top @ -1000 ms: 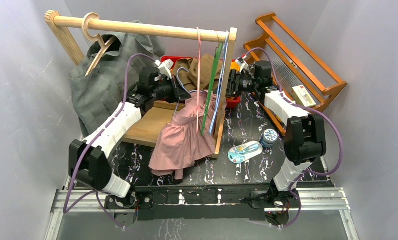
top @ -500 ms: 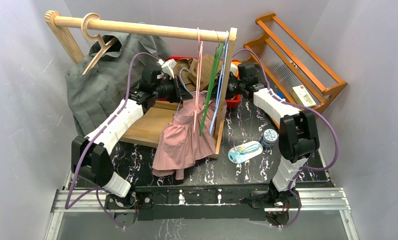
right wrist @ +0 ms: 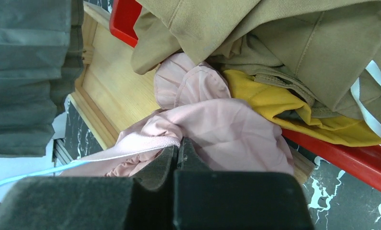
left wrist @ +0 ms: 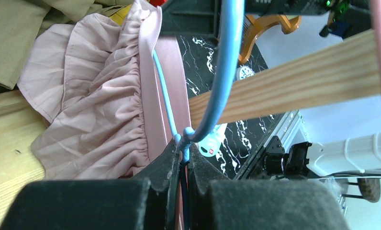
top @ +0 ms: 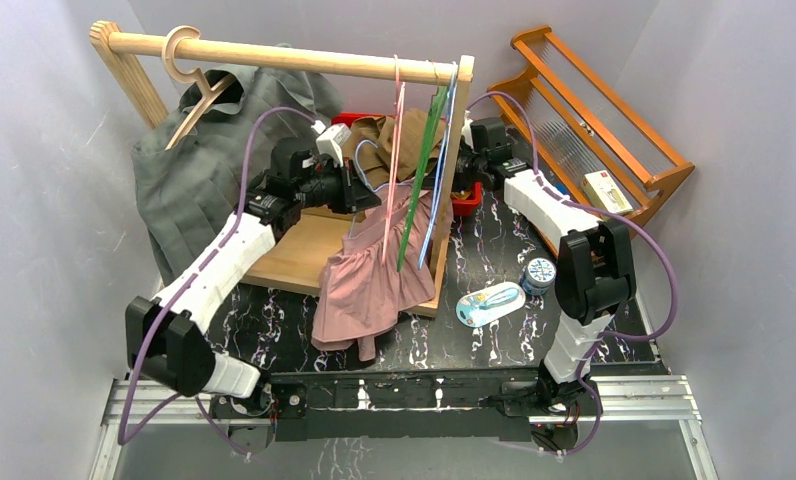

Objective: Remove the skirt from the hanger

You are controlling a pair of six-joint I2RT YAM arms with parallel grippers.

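Closed tight at lower centre of the left wrist view: left gripper (left wrist: 181, 151), pinching the twisted joint of the blue hanger (left wrist: 225, 72), probably to anchor it while cloth gets pulled off. Likewise pressed together at lower centre of the right wrist view: right gripper (right wrist: 179, 152), nipping what looks like the waistband edge of the pink skirt (right wrist: 227, 129), seemingly to drag it free. Further out, draped mid-frame in the top view over the wooden base (top: 289, 250), waistband threaded on the hanger wire. Beyond, a red bin (right wrist: 361, 158) of clothes.
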